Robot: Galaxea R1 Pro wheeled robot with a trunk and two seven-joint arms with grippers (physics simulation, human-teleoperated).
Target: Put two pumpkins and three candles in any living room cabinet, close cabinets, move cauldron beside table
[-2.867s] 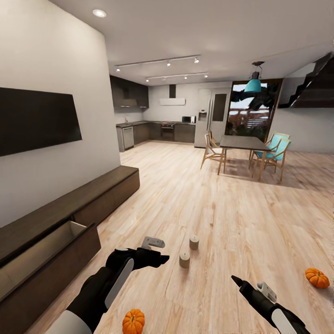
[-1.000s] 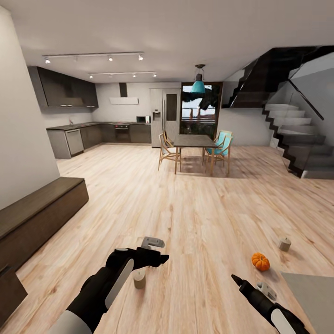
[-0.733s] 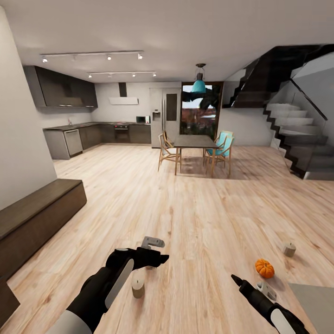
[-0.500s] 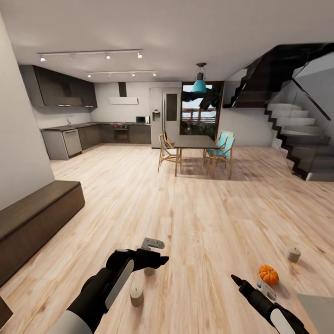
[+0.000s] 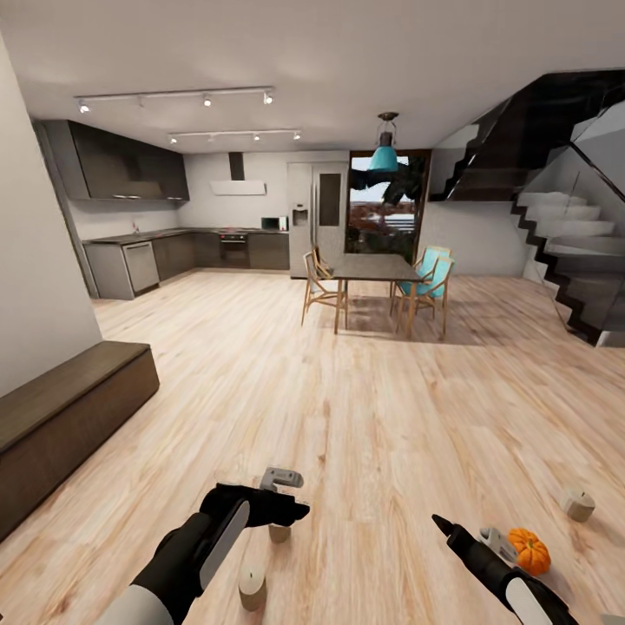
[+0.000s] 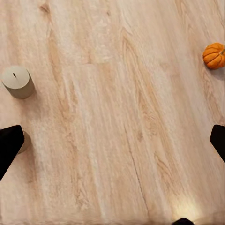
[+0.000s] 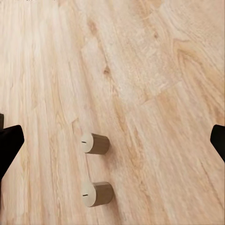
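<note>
cabinet [image 5: 74, 404] left edge mid-frame, the front in view shut, contents hidden | pumpkin [image 5: 529, 550] lower right on the floor beside right gripper [image 5: 464, 538] | three candles: [image 5: 252, 588], [image 5: 279, 531] by left gripper [image 5: 282, 499], [image 5: 578, 503] far right | both grippers released, empty | advice: centre one candle between the fingers before lowering.

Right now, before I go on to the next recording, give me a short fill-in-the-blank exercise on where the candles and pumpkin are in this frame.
1. The head view shows ___ candles standing on the wooden floor.
2. The pumpkin lies on the floor close to the ___ gripper.
3. The colour of the pumpkin is ___.
4. The candle by the stairs side stands ___ on the floor.

Missing words: three; right; orange; upright
</note>
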